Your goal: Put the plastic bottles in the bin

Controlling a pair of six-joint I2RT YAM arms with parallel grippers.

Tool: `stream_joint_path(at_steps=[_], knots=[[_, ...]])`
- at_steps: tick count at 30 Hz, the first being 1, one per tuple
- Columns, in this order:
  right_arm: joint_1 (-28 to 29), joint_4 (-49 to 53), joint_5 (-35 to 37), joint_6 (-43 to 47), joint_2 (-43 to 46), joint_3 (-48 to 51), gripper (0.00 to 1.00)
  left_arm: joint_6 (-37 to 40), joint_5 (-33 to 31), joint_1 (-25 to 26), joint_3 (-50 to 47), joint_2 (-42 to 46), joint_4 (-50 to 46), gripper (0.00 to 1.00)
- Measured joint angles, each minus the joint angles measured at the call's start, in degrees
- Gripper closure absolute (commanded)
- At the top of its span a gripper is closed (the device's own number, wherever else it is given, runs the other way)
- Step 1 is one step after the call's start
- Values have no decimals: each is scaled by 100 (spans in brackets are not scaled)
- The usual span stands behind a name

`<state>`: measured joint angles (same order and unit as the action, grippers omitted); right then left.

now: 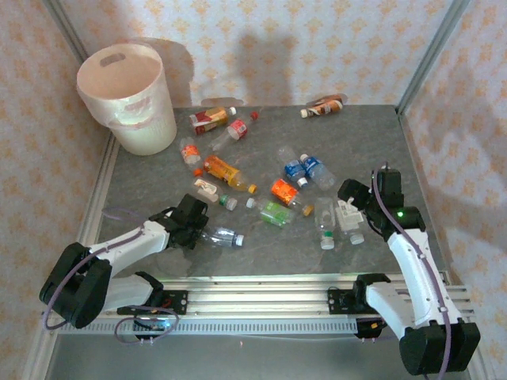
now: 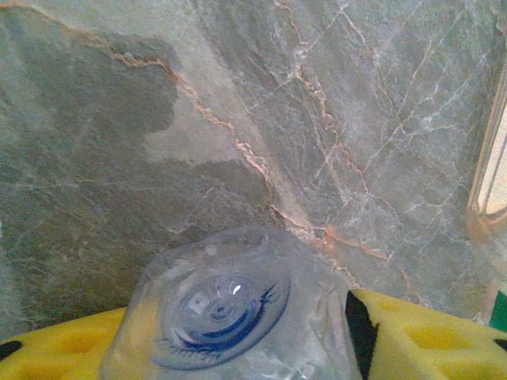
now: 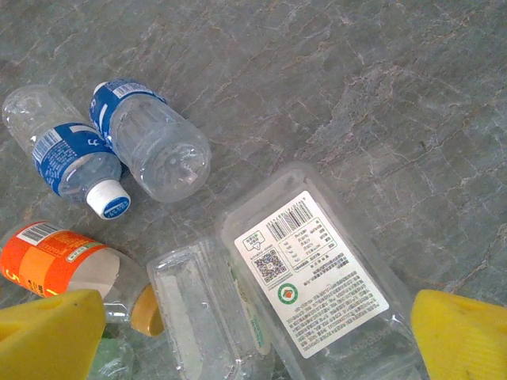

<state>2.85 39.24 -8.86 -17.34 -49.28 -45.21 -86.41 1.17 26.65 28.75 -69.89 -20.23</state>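
Note:
My left gripper (image 1: 198, 231) lies low at the near left of the table, and its yellow fingers (image 2: 412, 336) press both sides of a clear plastic bottle (image 2: 230, 309) with a blue label (image 1: 223, 236). That bottle lies on its side, base toward the wrist camera. My right gripper (image 1: 349, 207) hangs open at the near right above a clear plastic bottle with a white label (image 3: 317, 273), its fingers (image 3: 463, 336) wide apart. Several more bottles lie mid-table, among them an orange one (image 1: 223, 170), a blue-labelled pair (image 3: 75, 154) and a green one (image 1: 275, 212). The off-white bin (image 1: 146, 127) stands at the far left.
Another clear plastic bottle (image 3: 198, 317) lies beside the white-labelled one. An orange-labelled bottle (image 3: 55, 261) rests by my right gripper's left finger. Another bottle (image 1: 323, 107) lies at the table's back edge. Metal frame posts and patterned walls close in the table.

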Motion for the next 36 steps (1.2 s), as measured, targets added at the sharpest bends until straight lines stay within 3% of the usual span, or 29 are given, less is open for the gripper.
stream_joint_path(at_steps=[6, 14, 23, 30, 36], knots=[[0, -74, 72, -4, 4, 0, 1, 345, -39, 0, -9, 2, 11, 46], [0, -286, 289, -2, 149, -144, 1, 1250, -1091, -44, 905, 332, -380, 49], [0, -1368, 256, -321, 507, -120, 1, 3001, -2380, -214, 3215, 496, -420, 51], [0, -2190, -2, -780, 461, 103, 1, 4876, -3432, -516, 5729, -719, -162, 51], [0, -2256, -170, -883, 468, 101, 1, 6210, -3864, -1005, 7486, -1910, 197, 51]])
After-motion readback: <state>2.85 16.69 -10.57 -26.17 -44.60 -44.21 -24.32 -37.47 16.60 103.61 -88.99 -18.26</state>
